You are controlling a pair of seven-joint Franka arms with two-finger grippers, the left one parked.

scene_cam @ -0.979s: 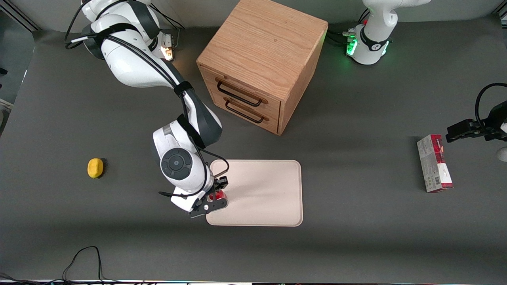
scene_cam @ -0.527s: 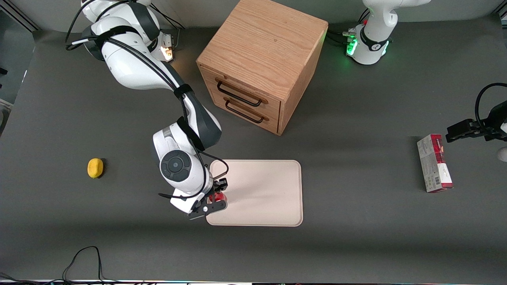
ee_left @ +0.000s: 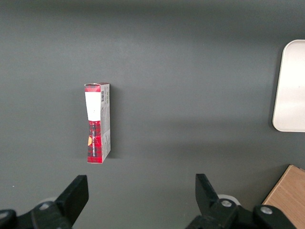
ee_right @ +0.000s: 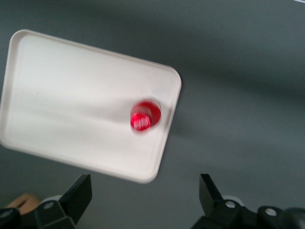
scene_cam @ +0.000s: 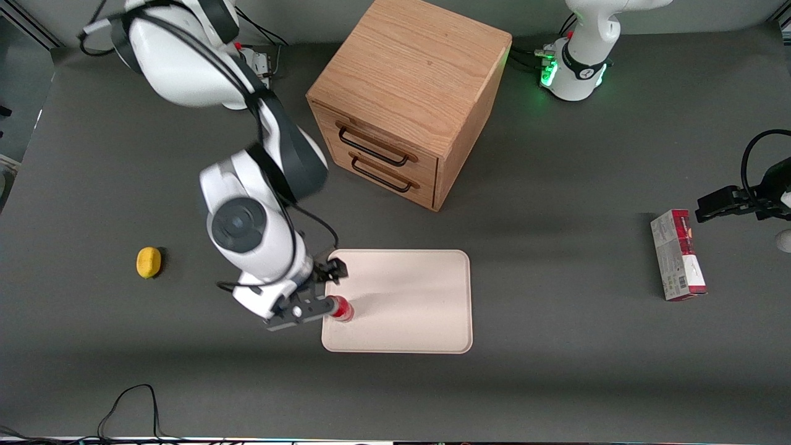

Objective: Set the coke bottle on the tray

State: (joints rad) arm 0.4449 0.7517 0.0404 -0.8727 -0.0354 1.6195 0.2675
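Observation:
The coke bottle (scene_cam: 342, 308) is small and red with a red cap. It stands upright on the beige tray (scene_cam: 420, 309), close to the tray's edge nearest the working arm. It shows from above in the right wrist view (ee_right: 144, 116), on the tray (ee_right: 62, 95). My gripper (scene_cam: 330, 289) is open and empty, raised above the tray's edge, with nothing between its fingers (ee_right: 78, 193).
A wooden drawer cabinet (scene_cam: 401, 99) stands farther from the front camera than the tray. A yellow lemon-like object (scene_cam: 148, 262) lies toward the working arm's end. A red-and-white carton (scene_cam: 678, 254) lies toward the parked arm's end, also in the left wrist view (ee_left: 97, 122).
My gripper has let go of the bottle and risen, drawing back toward the working arm's end. The bottle stays standing on the tray.

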